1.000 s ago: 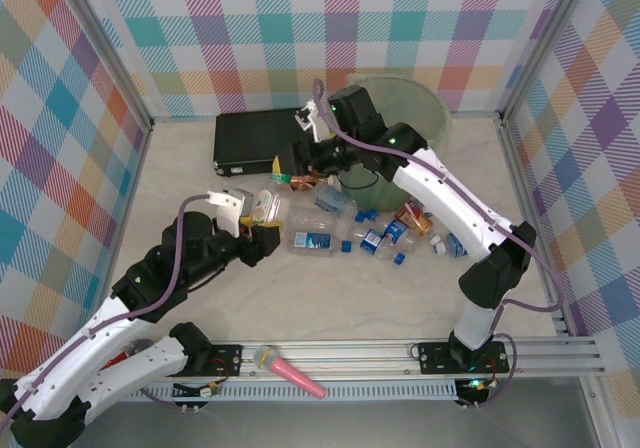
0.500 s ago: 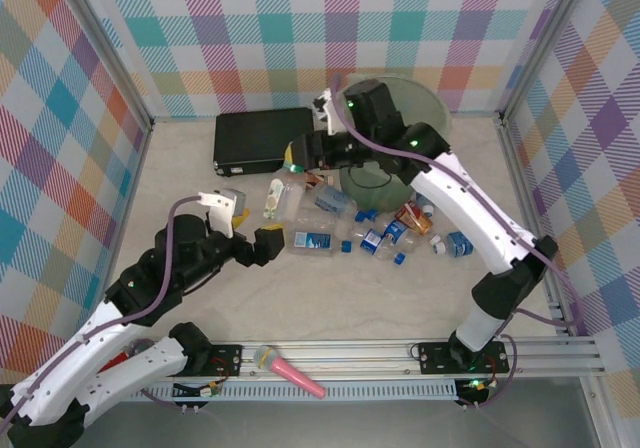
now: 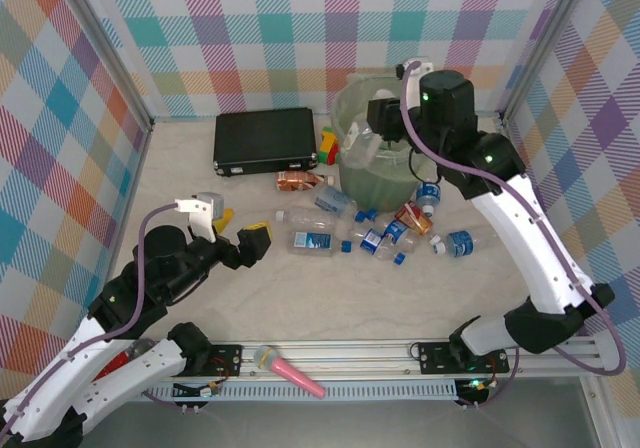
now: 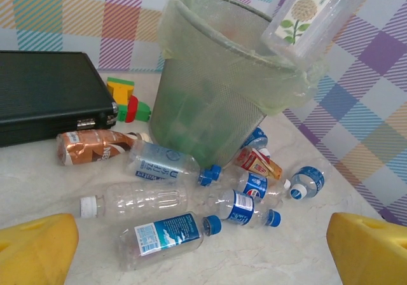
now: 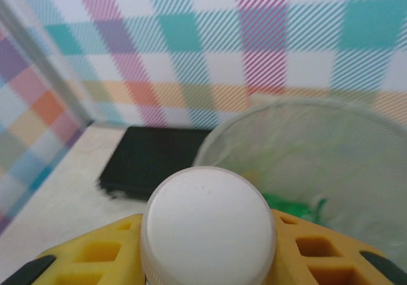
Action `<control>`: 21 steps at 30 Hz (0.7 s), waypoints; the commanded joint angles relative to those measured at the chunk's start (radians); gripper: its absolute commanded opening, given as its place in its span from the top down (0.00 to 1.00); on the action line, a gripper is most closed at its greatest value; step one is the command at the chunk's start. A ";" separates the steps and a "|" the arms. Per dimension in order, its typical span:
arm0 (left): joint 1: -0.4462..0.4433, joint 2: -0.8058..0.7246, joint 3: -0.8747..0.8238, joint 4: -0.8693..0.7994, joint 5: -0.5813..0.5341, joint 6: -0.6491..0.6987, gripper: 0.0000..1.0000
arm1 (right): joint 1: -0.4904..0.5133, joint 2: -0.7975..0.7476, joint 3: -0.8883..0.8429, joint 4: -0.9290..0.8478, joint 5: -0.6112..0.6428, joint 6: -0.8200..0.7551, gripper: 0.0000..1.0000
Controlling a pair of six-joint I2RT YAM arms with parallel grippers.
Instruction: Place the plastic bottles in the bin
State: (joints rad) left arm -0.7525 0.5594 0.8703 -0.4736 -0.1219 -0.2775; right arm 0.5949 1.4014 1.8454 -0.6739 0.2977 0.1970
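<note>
Several crushed plastic bottles [image 3: 385, 236] lie on the table in front of the pale-green bin [image 3: 400, 173]. From the left wrist I see a blue-labelled one [image 4: 168, 232], a clear white-capped one [image 4: 137, 199] and a copper-brown one [image 4: 89, 146] before the bin [image 4: 210, 94]. My right gripper [image 3: 378, 128] is over the bin's left rim, shut on a clear flower-labelled bottle [image 4: 311, 11]. Its white cap [image 5: 206, 224] sits between the yellow fingers [image 5: 318, 250], above the bin [image 5: 318, 158]. My left gripper [image 3: 238, 228] hangs open and empty, left of the bottles.
A flat black case [image 3: 265, 138] lies at the back left, with small red, green and yellow toys [image 3: 328, 148] between it and the bin. A pink stick [image 3: 290, 371] rests by the front rail. Checked walls close in three sides.
My left gripper opened and stayed roughly in place, left of the bottles. My right arm swung its bottle from beside the black case to above the bin's rim.
</note>
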 commanded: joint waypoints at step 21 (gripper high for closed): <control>-0.009 -0.052 -0.003 -0.039 0.004 -0.035 0.00 | -0.161 0.022 -0.338 0.330 0.243 -0.196 0.71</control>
State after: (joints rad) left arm -0.7525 0.5194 0.8700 -0.4999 -0.1215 -0.3031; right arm 0.4442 1.4448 1.5196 -0.4164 0.5240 -0.0181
